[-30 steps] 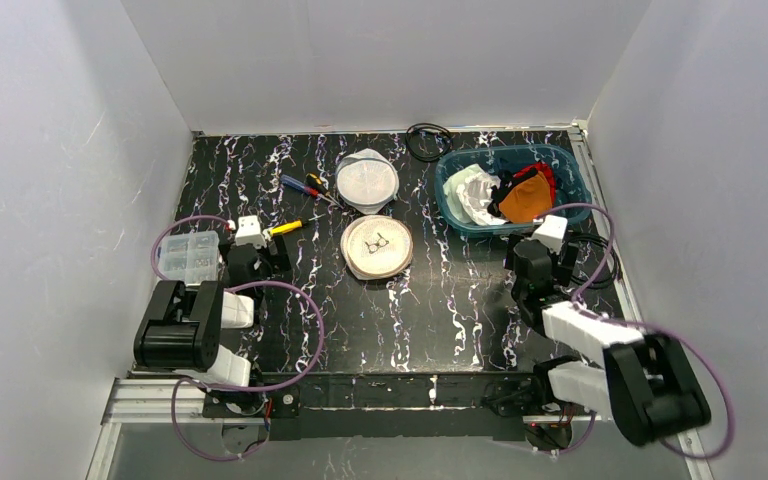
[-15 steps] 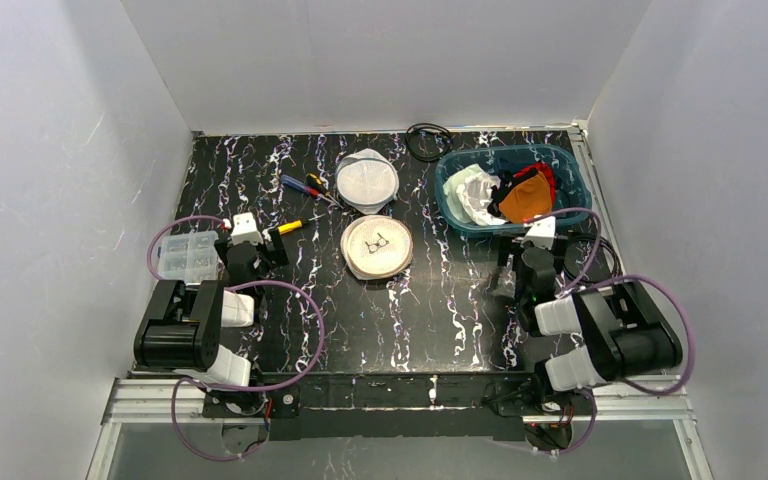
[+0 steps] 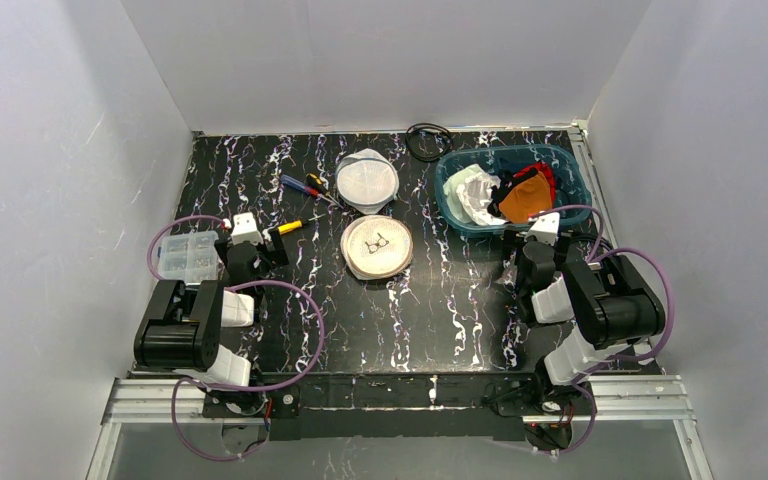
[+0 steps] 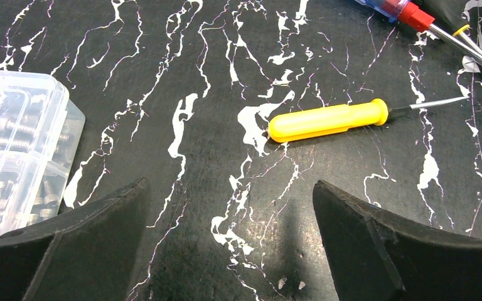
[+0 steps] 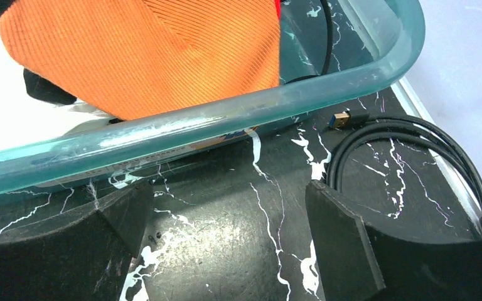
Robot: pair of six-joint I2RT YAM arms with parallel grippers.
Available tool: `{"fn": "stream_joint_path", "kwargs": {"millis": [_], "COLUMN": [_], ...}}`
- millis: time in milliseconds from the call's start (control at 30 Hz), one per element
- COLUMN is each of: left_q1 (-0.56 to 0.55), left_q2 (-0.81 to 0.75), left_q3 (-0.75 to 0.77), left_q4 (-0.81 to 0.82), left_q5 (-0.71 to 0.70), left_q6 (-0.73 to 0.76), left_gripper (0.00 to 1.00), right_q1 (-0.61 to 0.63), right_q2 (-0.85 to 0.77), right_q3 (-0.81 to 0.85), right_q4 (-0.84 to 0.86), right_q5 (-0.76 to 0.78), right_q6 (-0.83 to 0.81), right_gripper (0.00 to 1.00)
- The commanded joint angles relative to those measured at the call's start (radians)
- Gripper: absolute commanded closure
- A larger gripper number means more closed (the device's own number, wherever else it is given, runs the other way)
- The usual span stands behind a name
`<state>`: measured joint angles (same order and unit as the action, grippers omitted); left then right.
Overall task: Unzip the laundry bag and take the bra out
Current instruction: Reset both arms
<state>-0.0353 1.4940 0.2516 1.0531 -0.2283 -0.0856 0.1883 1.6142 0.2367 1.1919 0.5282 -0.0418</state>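
- Step in hand: the approach. Neither claw touches a bag, and no zip looks worked yet.
- Left claw: fingers spread wide and empty, low over the table. A yellow screwdriver lies just ahead of it and the screw box sits at its left.
- Right claw: also spread and empty. The bin rim is just ahead, with orange cloth inside, and a cable lies at its right.
- Task's thing: the near pouch is round and white with a small dark mark at its middle, and I take it for the laundry bag. It lies straight right of the left claw, straight left of the right claw, and well apart from both.
- The far pouch sits just beyond the near one. No bra shows, and I cannot tell which pouch holds it.
- Next move, as I judge it: bring a claw over the near pouch and find the zip pull. Close narrowly on the pull while the other claw pins the pouch flat.
- Counts: two claws, two pouches, one bin, one screw box, three screwdrivers and two coiled cables.
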Motion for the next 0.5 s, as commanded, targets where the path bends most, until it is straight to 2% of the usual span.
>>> {"fn": "stream_joint_path", "kwargs": {"millis": [0,467], "left_q1": [0.003,0.004], "left_q2": [-0.013,-0.009], "left_q3": [0.017,0.027], "left_q4": [0.008,-0.005], "left_q5": [-0.022,0.006], "left_q6": [0.004,0.02], "left_gripper": [0.01,0.01], "right_q1": [-0.011,-0.013], "right_q2": [0.002,0.0], "right_q3": [0.021,0.016], "right_q4": [0.024,0.037], "right_q5": [0.015,0.02], "right_q6": [0.02,0.022], "right_gripper": [0.01,0.01]}}
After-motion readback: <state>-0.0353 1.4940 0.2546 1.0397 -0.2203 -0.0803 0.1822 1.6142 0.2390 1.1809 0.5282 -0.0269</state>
